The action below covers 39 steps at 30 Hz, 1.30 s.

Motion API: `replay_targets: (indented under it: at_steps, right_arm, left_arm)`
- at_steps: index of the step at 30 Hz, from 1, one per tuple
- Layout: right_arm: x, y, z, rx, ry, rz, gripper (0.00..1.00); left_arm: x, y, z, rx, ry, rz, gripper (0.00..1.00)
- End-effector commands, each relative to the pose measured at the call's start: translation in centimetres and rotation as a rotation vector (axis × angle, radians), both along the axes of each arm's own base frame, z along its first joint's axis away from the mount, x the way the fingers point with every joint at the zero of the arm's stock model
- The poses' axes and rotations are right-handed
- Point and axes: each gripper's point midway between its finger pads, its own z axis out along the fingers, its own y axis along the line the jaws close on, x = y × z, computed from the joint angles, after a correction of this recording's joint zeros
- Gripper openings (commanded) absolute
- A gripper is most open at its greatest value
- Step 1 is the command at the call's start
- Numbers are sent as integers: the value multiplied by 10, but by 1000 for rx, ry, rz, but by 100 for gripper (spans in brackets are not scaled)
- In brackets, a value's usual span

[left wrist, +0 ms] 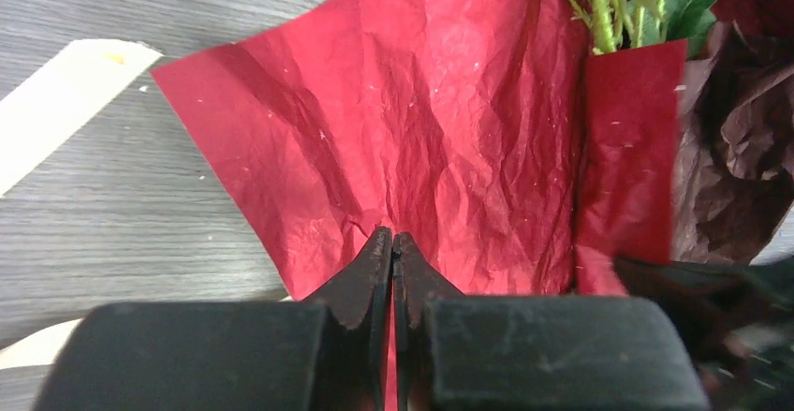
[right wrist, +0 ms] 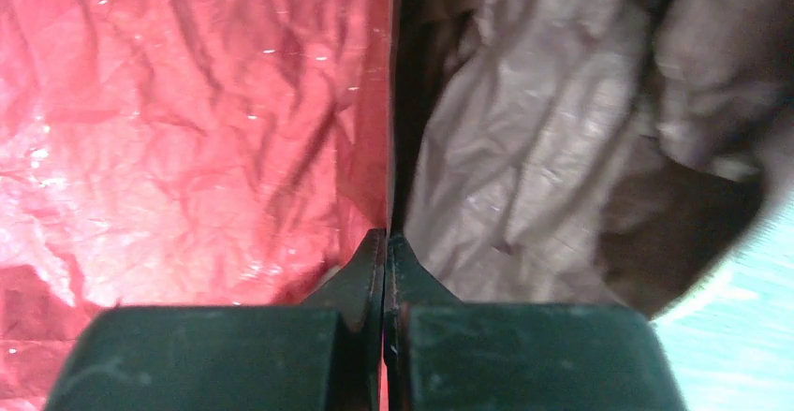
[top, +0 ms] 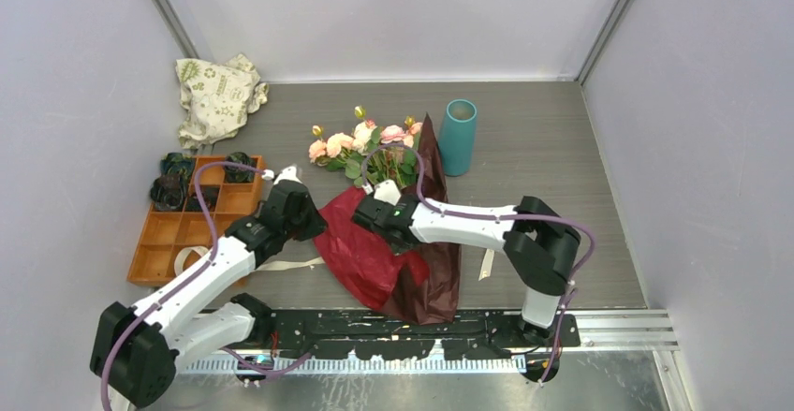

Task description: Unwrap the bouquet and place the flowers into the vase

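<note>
Scanning for lettering, and there's not a word or number here that can be read. The closest thing is the crumpled white cloth bag [top: 217, 97] in the far left corner of the worktop [top: 562, 149]. It carries a green print that looks like round emblems, but it's too small and too creased to tell any text. Up close in both wrist views, the wrapping paper [left wrist: 421, 121] shows only crinkles, and the vase [top: 458, 136] is plain teal.

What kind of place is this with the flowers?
Probably a robot practice booth, not a flower shop: plain white walls box in one grey table, with a left arm and a right arm bolted at its near edge.
</note>
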Motion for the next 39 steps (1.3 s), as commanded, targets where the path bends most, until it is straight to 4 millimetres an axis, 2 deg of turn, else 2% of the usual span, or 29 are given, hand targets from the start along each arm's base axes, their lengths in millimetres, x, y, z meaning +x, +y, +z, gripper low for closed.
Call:
replay_targets:
  at_steps: [1, 4, 7, 13, 19, 23, 28, 32, 35, 39]
  right_arm:
    - [21, -38, 75, 21, -250, -154, 1]
    - [21, -69, 101, 14, -338, -235, 1]
    - [18, -99, 113, -9, -373, -311, 1]
    - [15, -167, 112, -99, -351, -518, 1]
    - [7, -231, 100, -112, -309, -708, 1]
    - [11, -243, 103, -63, -279, -781, 1]
    - [13, -266, 101, -98, -233, -853, 1]
    - [11, -283, 116, -127, -243, -901, 1]
    - [13, -284, 124, -121, -251, -905, 1]
    - [14, -290, 121, -126, -230, -929, 3]
  left_arm:
    - [20, -26, 12, -105, -68, -46, 3]
    - [24, -33, 4, -110, -49, -63, 3]
    - [27, -39, -3, -116, -32, -75, 2]
    - [37, -50, 1, -128, -36, -106, 2]
    - [39, -53, 9, -118, -38, -120, 2]
    - [35, -50, 11, -125, -50, -114, 2]
    - [28, -47, 15, -135, -64, -113, 2]
    - [26, -43, 20, -132, -81, -105, 2]
    - [25, -43, 22, -134, -85, -106, 2]
    - [24, -44, 23, -134, -76, -118, 2]
